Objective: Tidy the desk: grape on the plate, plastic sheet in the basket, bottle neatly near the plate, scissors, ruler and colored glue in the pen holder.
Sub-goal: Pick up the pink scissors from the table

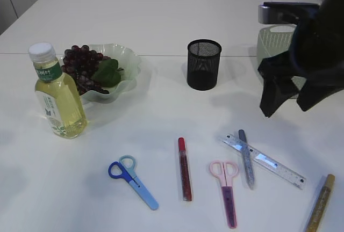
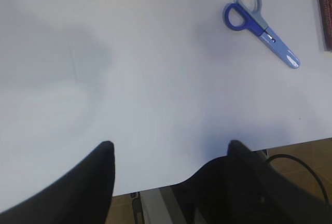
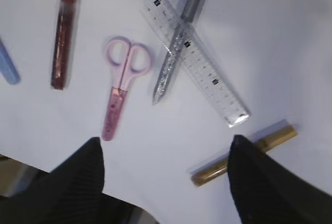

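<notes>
A: On the counter (image 1: 177,22), back left, I've got the grapes (image 1: 80,65) already in the clear wavy plate (image 1: 129,60), w/ a green leaf (image 1: 107,73) on top. Bottle (image 1: 56,95) stands upright just beside the plate's left edge, yellowish liquid, white cap.

B: And the pen holder?

A: Black mesh pen holder (image 1: 204,64), upright, mid-back, right of the plate. I can't see inside it from here. Pale green basket (image 1: 271,41) far back right, partly hidden behind my right arm.

B: Stuff for the holder?

A: All lying flat along the front. L to R: blue scissors (image 1: 131,181), red glue (image 1: 184,168), pink scissors (image 1: 227,189), silver glue (image 1: 246,157) lying across the clear ruler (image 1: 266,160), touching it, then gold glue (image 1: 321,202) at the far right edge. Blue and pink scissors are well apart from each other, red glue between them.

B: Claws?

A: Right claw (image 1: 287,106) hangs above the counter's right side, jaws spread, nothing between them; its wrist cam looks down on the pink scissors, ruler and gold glue. Left claw (image 2: 168,154) also spread wide and empty, over bare counter near the front edge, blue scissors well apart up-right in that cam. It's not in the ext. cam.
</notes>
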